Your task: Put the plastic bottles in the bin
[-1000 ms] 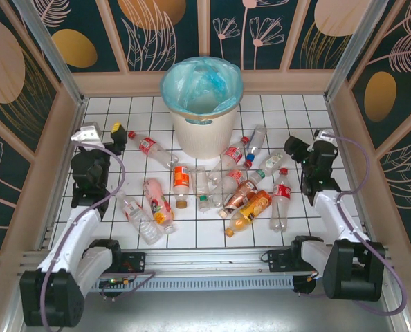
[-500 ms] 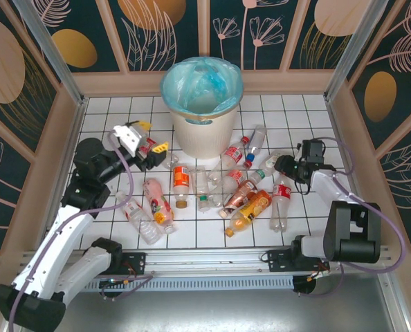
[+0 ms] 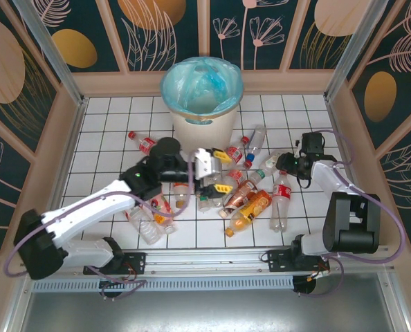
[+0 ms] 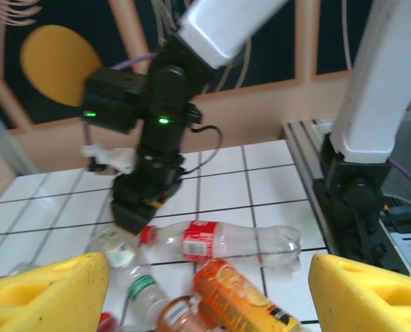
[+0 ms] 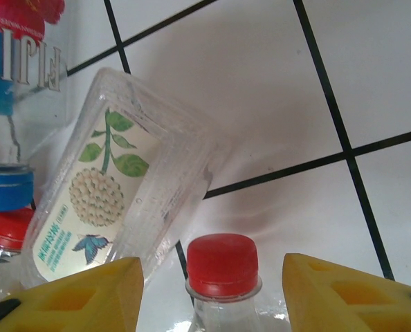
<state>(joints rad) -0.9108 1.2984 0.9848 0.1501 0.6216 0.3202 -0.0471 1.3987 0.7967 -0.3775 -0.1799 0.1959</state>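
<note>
A white tiled floor (image 3: 102, 131) with thin dark grout lines forms a square, evenly lit work area. Pale peach framing (image 3: 122, 83) borders it on three sides and holds dark teal wall panels (image 3: 261, 34) printed with pale line-drawn flowers, leaves, and large orange and peach ovals. A silver metal rail (image 3: 205, 257) runs along the near edge, with a plain grey surface (image 3: 212, 311) beyond it.

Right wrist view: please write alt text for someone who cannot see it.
The right gripper has its yellow fingers open on either side of a red-capped bottle's neck, not touching it. Beyond, a clear bottle with a leaf-and-flower label lies on the white tiled table, with a blue cap at the left edge.
</note>
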